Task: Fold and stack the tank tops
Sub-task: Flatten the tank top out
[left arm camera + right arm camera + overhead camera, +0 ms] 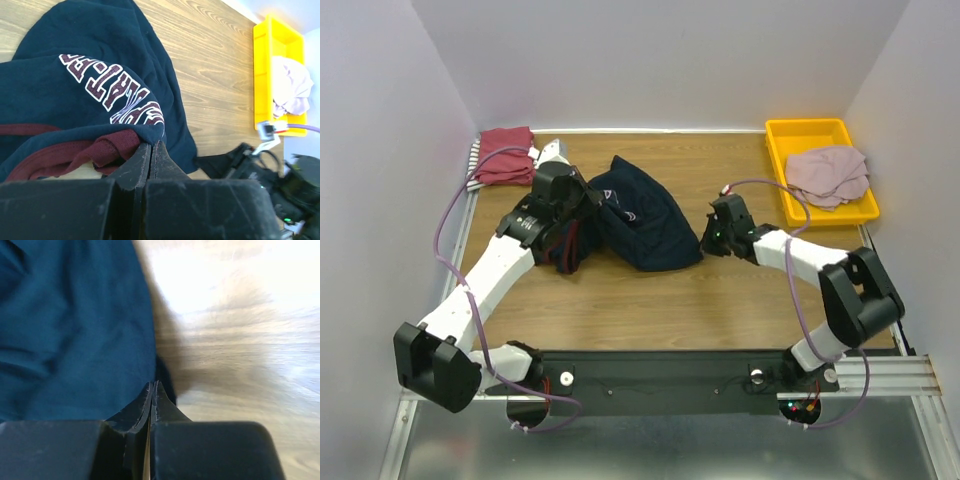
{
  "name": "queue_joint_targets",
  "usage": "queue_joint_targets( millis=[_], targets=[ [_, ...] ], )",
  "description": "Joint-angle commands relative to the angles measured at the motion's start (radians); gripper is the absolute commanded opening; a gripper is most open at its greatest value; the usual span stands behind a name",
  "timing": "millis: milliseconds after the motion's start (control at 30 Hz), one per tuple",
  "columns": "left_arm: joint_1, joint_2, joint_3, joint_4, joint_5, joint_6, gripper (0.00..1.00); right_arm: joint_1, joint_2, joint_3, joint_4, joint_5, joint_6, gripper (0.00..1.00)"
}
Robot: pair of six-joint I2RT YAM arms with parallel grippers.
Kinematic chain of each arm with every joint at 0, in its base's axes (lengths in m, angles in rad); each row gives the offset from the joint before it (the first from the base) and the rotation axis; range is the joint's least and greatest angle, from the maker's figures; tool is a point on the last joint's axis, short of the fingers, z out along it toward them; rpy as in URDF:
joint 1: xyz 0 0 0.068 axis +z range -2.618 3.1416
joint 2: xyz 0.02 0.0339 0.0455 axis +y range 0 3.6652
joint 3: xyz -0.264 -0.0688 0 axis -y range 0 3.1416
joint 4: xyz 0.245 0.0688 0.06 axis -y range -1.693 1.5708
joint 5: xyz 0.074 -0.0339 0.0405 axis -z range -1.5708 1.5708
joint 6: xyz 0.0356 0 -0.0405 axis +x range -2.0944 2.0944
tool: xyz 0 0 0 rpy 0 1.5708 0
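As viewed from above, shows the navy jersey heaped mid-surface, not yet folded, between both arms. Shows the left hand pressed together on the maroon trim at the heap's left side. Shows the right hand likewise closed at the jersey's right hem; cannot tell through the blur whether gripping cloth or merely touching it. Note the dark-red top lying over the striped top in the far left corner, and the pink top crumpled in the yellow tray.

Likeliest failure: pulling apart with only one side truly gripped, so dragging the whole heap leftward instead of spreading it. Could also strip the narrow trim out of the left pinch under tension, or set twists into the doubled layers beneath. Worth confirming a real hold on the right before any stretch.
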Motion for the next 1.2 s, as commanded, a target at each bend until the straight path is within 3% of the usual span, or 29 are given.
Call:
queue_joint_targets(
  millis=[0, 167, 633, 833, 1067, 1167],
  targets=[
    [0.012, -0.042, 0.128, -0.006, -0.007, 0.060, 0.00, -0.003, -0.197, 0.158, -0.084, 0.142, -0.009, 0.00],
    [0.017, -0.054, 0.251, -0.057, -0.015, 0.116, 0.00, -0.005, -0.315, 0.442, -0.190, 0.222, -0.066, 0.00],
    [0.026, -0.071, 0.471, -0.116, -0.062, 0.190, 0.00, -0.005, -0.387, 0.863, -0.319, 0.316, -0.158, 0.00],
    [0.121, 0.073, 0.534, -0.067, 0.007, 0.155, 0.00, -0.006, -0.353, 0.843, -0.328, 0.299, -0.149, 0.00],
    [0.186, 0.213, 0.461, 0.083, 0.174, 0.066, 0.00, -0.005, -0.335, 0.668, -0.327, 0.346, -0.139, 0.00],
    [0.186, 0.301, 0.581, 0.051, 0.218, 0.075, 0.00, -0.020, -0.266, 0.709, -0.328, 0.383, -0.169, 0.00]
  ],
)
